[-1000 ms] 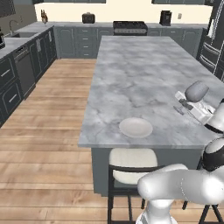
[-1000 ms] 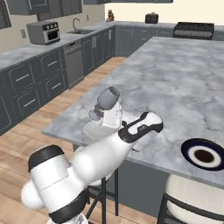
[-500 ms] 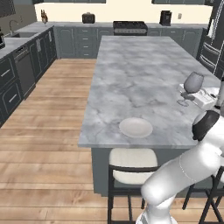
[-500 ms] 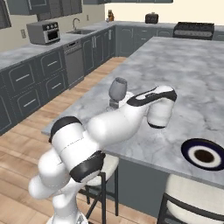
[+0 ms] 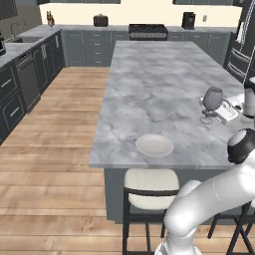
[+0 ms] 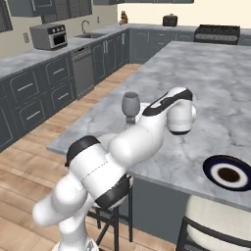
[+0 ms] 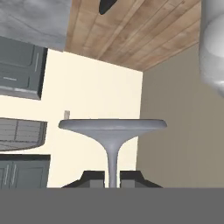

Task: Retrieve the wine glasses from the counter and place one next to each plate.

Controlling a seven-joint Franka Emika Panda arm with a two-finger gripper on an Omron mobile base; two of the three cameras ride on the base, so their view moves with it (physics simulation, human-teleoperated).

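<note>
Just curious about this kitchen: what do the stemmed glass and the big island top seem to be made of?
The wine glass looks like smoky grey glass: its rounded bowl seems slightly see-through with a soft sheen, though the rendering leaves that open. The island top looks like polished marble, pale grey with darker veins running through it.

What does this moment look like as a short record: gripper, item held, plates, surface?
gripper: gripper shut on the stem of a wine glass
glass pose: carried above the island, bowl up in both base views
plates: off-white plate near the island's front edge; navy plate further along that edge
glass by a plate: not yet
</note>
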